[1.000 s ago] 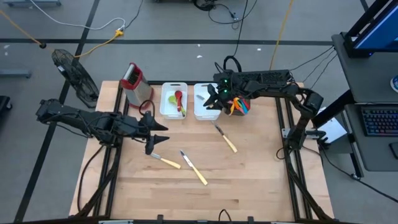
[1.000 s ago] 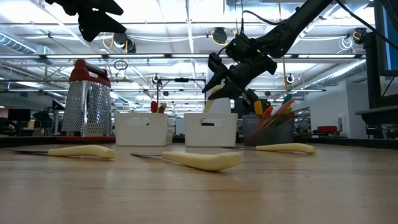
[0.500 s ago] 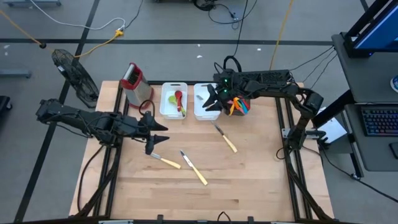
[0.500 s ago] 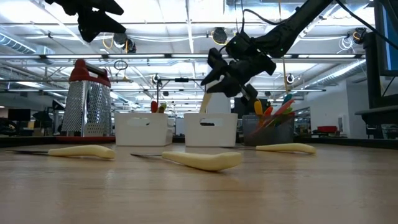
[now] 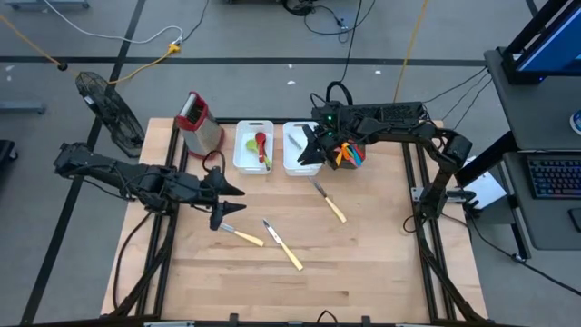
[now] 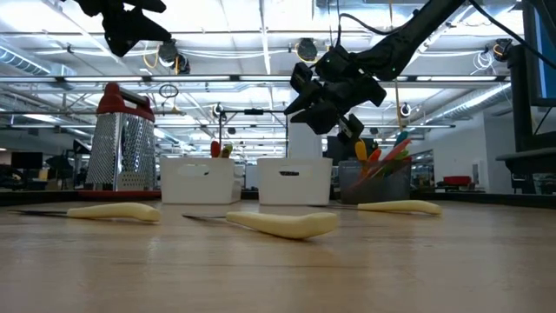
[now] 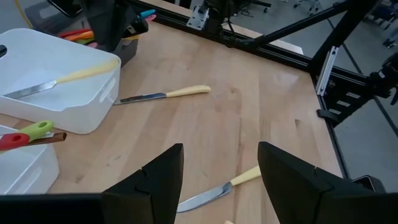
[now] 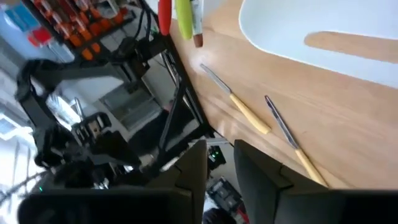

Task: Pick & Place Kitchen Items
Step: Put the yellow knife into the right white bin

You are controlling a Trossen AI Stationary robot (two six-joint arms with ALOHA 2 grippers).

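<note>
Above the right white bin [image 5: 300, 150], the right gripper [image 5: 312, 145] hovers, fingers nearly together, empty. The left wrist view shows a yellow-handled knife [image 7: 62, 79] lying inside that bin. The left gripper [image 7: 219, 171] hangs spread over the table [image 5: 363, 263].

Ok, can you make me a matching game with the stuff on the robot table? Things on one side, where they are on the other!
Things:
1. box grater
2. red and green spoons
3. yellow-handled knife
4. left gripper

Places:
A. lying in the white bin under the right gripper
B. standing at the table's far left corner
C. above the bare wood, over the nearest loose knife
D. in the white bin next to the grater

Pairs: 1-B, 2-D, 3-A, 4-C
</note>
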